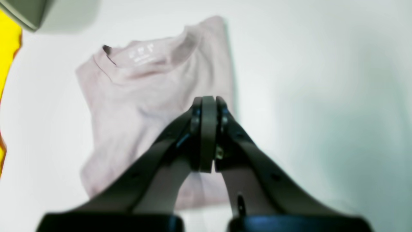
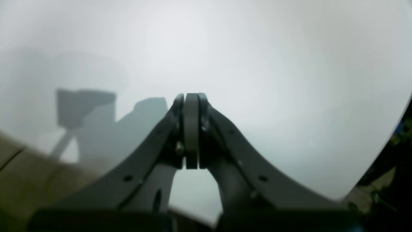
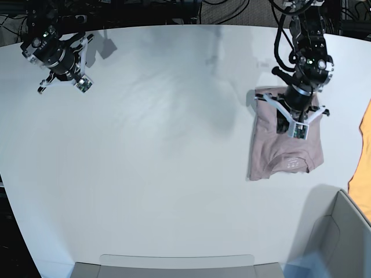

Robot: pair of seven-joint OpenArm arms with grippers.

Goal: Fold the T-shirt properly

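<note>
The dusty mauve T-shirt [image 3: 284,147] lies folded into a narrow rectangle on the right side of the white table. Its collar and printed neck label [image 1: 141,54] face the table's front edge. My left gripper [image 1: 208,100] hangs over the rear half of the T-shirt [image 1: 135,106] with its jaws pressed together and no cloth between them; in the base view this gripper [image 3: 290,119] sits above the fabric. Far off at the table's back left corner, my right gripper [image 3: 61,63] is shut too. The right wrist view shows that gripper [image 2: 191,96] empty over bare table.
A bright orange cloth [image 3: 362,168] lies at the right table edge, showing yellow-orange [image 1: 8,48] in the left wrist view. A grey bin [image 3: 342,231] stands at the front right. A grey tray edge [image 3: 174,266] runs along the front. Cables and dark frames line the back.
</note>
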